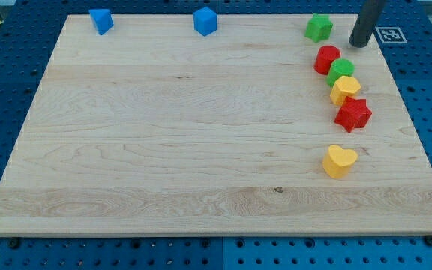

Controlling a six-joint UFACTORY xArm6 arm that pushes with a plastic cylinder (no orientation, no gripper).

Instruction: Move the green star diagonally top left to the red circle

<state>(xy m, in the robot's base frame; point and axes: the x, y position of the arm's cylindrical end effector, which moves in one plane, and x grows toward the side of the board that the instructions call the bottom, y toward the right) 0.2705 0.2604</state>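
Camera view: green star point(319, 28) left of my tip point(359, 44) (apart).

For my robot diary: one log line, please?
tip: right of green star, apart | red circle: below star | push: not started

The wooden table point(163, 127) carries eight blocks. Two blue blocks point(101, 21) point(205, 21) sit at its top edge, a green star point(319, 28) further right. Below it, touching in a chain: red circle point(326, 58), green block point(342, 71), yellow block point(345, 89), red star point(352, 114). A yellow heart point(340, 160) lies apart.
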